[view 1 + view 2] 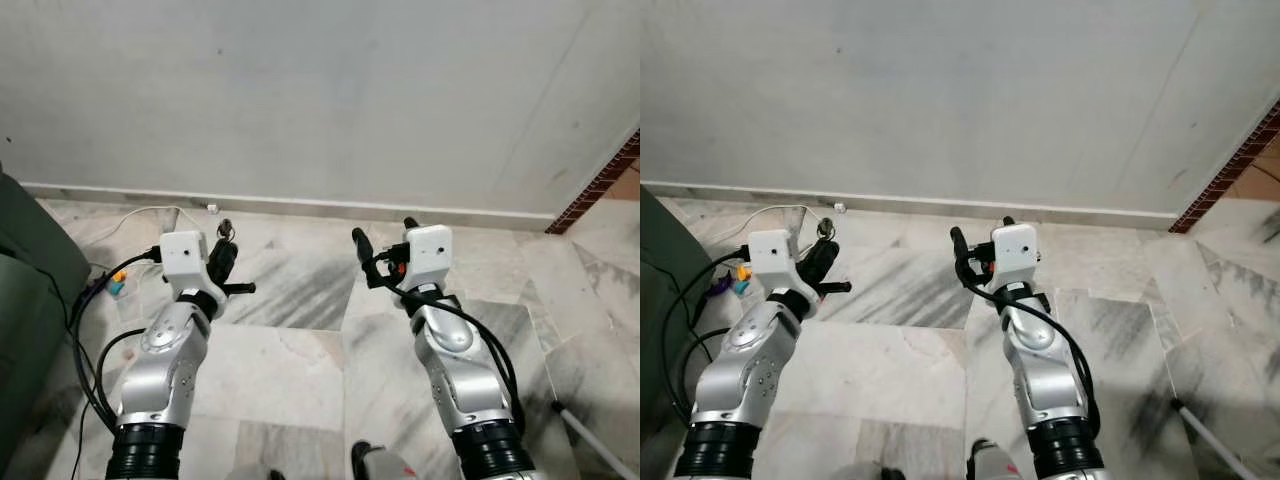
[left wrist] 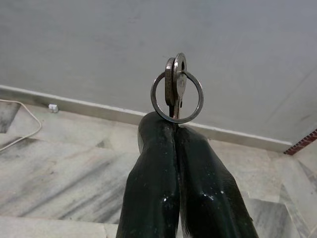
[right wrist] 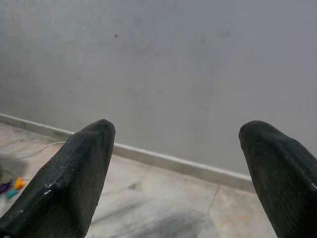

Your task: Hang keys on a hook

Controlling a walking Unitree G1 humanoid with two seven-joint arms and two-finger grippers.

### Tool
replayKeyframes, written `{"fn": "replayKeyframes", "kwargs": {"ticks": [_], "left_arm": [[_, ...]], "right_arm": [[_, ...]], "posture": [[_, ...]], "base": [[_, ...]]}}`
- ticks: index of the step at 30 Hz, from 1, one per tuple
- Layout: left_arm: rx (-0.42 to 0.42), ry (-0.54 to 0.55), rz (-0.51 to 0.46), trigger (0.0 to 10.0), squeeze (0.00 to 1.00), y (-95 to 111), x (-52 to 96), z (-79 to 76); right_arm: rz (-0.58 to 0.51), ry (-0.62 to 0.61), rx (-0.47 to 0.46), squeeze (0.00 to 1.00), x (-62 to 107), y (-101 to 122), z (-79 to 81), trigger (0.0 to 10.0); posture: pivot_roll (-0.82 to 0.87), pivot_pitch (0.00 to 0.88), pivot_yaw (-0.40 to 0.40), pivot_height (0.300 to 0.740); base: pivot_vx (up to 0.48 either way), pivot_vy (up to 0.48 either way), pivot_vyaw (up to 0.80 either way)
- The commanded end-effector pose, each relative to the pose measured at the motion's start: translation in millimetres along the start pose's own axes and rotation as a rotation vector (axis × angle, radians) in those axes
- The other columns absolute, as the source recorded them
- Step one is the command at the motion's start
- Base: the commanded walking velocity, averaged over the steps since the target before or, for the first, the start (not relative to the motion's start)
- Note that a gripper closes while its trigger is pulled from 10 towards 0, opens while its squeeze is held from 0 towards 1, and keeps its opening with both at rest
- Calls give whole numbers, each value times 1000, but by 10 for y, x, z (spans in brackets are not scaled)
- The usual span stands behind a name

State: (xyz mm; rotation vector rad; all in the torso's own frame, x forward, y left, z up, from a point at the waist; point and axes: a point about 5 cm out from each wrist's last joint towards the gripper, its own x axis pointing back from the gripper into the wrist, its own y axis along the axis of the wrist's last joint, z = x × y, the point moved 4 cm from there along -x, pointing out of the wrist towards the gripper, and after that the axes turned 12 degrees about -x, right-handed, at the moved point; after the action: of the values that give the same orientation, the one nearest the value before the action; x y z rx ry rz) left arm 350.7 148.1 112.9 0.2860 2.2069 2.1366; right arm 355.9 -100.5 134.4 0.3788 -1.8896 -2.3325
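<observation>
While both arms are raised toward the grey wall [image 1: 320, 90], I see my left end effector [image 2: 174, 124] pressed together on the keys [image 2: 177, 84], pinching them at the tips so the key ring [image 2: 177, 96] and key heads stand up above the black fingers [image 2: 153, 178]. My right end effector [image 3: 178, 148] is spread wide and holds nothing. Marble floor [image 1: 290, 290] lies below, with a white cable [image 1: 140, 215] near the skirting.
</observation>
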Motion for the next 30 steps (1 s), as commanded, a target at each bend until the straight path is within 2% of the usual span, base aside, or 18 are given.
{"fn": "replayKeyframes", "kwargs": {"ticks": [1, 23, 30], "left_arm": [[-1, 19, 6, 10000, 0, -21, 32, 88], [11, 9, 5, 10000, 0, -1, 30, 90], [11, 6, 7, 10000, 0, -1, 27, 86]], "right_arm": [[2, 29, -18, 0, -3, -28, 103, 10000], [-1, 30, -23, 0, -5, -30, 105, 10000], [3, 29, -22, 0, -2, -35, 105, 10000]], "posture": [[-25, 188, 47, 740], [-22, 193, 50, 740], [-24, 194, 50, 740]], "base": [[364, 0, 0], [370, 0, 0], [369, 0, -693]]}}
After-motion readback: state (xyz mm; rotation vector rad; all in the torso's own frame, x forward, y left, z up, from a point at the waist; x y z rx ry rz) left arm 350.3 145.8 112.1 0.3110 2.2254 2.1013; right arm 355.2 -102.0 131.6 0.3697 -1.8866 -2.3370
